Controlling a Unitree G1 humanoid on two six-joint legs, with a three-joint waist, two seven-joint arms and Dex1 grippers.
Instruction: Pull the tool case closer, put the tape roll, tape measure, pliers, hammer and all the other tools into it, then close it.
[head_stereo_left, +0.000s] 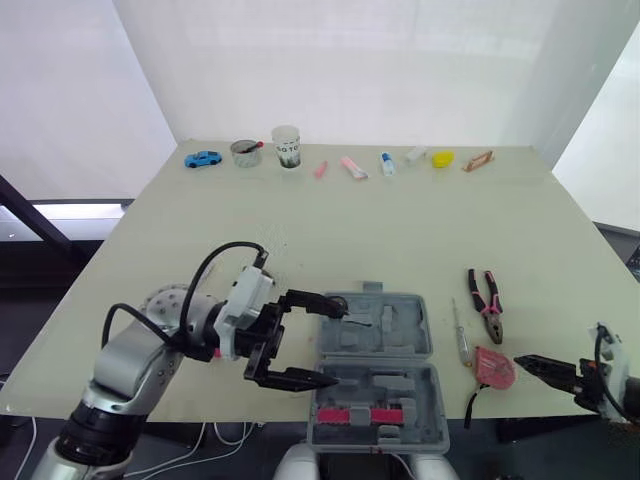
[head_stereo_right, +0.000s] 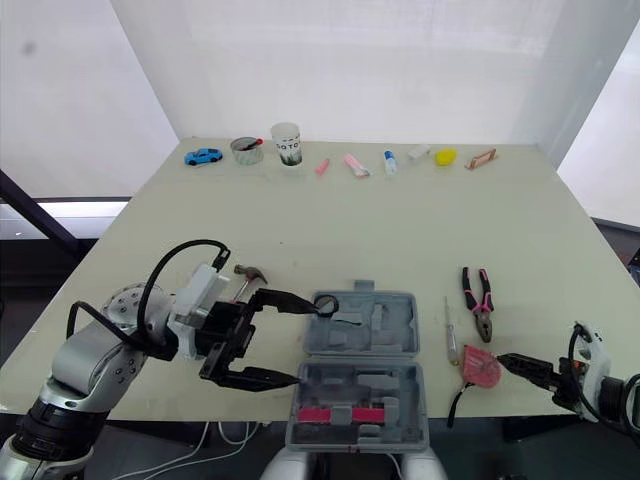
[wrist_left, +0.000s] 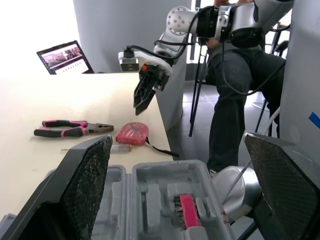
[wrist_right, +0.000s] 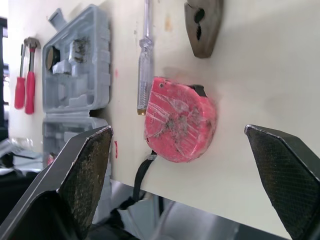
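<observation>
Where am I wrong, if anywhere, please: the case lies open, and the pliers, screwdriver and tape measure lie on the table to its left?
Only the side is wrong. The case lies open, but the pliers, screwdriver and tape measure lie on the table to its right, as the left eye view shows.

The left arm (head_stereo_left: 135, 352) hides most of the tape roll (head_stereo_left: 163, 297) and hammer (head_stereo_right: 247, 271); the right wrist view crops the pliers (wrist_right: 202, 25).
</observation>
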